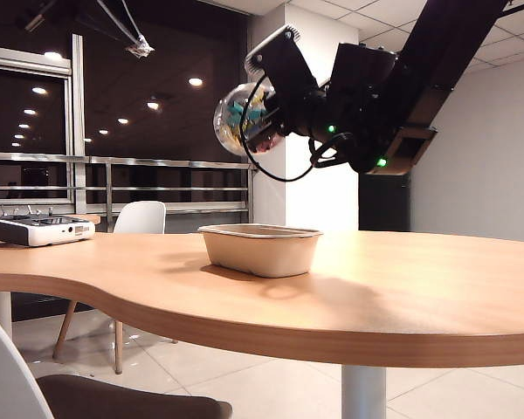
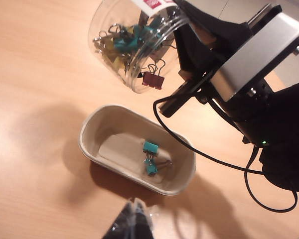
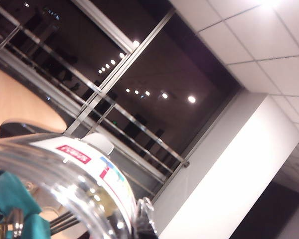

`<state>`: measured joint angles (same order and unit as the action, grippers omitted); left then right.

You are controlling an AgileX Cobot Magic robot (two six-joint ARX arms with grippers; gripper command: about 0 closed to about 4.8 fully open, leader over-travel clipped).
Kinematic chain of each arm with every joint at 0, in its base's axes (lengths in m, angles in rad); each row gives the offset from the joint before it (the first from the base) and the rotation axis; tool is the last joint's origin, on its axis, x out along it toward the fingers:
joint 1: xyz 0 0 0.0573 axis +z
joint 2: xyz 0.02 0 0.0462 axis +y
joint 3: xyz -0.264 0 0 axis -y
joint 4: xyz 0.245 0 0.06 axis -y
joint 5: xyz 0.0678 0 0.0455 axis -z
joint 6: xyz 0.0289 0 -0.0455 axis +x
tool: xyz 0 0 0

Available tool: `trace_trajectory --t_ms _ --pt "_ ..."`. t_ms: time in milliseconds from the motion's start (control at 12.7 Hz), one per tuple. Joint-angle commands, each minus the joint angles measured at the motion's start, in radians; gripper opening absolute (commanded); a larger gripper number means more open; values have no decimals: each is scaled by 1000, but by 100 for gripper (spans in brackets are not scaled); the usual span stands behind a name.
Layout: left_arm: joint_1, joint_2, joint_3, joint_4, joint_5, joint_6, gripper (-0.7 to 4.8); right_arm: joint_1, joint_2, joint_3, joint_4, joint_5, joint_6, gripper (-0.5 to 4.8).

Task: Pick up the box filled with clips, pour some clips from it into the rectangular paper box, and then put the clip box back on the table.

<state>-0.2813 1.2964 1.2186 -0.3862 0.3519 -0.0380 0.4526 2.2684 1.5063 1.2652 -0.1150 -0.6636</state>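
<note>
Exterior view: right gripper (image 1: 264, 118) upper centre, clamped on clear clip jar (image 1: 237, 118), jar tipped on side high above beige pulp tray (image 1: 260, 250) on wood table (image 1: 402, 288). White controller (image 1: 37, 230) far left.

Left wrist view: jar (image 2: 134, 42) tilted at top centre, clips (image 2: 153, 79) at mouth; tray (image 2: 137, 149) mid-frame holds teal clips (image 2: 150, 157). Left gripper (image 2: 132, 221) at bottom edge, jaws closed, empty.

Right wrist view: jar rim (image 3: 65, 184) lower left, teal clip (image 3: 10, 204) inside.

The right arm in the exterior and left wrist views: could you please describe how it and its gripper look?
The right arm is black and boxy, with small green indicator lights. A black cable loops loosely beneath the wrist. The right gripper carries a silver-grey rectangular plate with screws at its end; its jaws are black. Of the left gripper, only dark, blurred tips show in the left wrist view.
</note>
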Motion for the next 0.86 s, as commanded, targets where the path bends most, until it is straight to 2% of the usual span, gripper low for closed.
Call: trace_trajectory --t_ms 78,471,628,863 --pt "0 -4 3 6 0 4 -6 1 15 -8 22 1 0 -1" --pt "0 -4 3 6 1 4 -6 2 61 -34 29 9 2 -1" --pt "0 -4 3 7 0 4 -6 13 75 -34 73 48 21 -1" --pt "0 -4 0 7 1 4 -6 13 101 -36 113 49 109 -1"
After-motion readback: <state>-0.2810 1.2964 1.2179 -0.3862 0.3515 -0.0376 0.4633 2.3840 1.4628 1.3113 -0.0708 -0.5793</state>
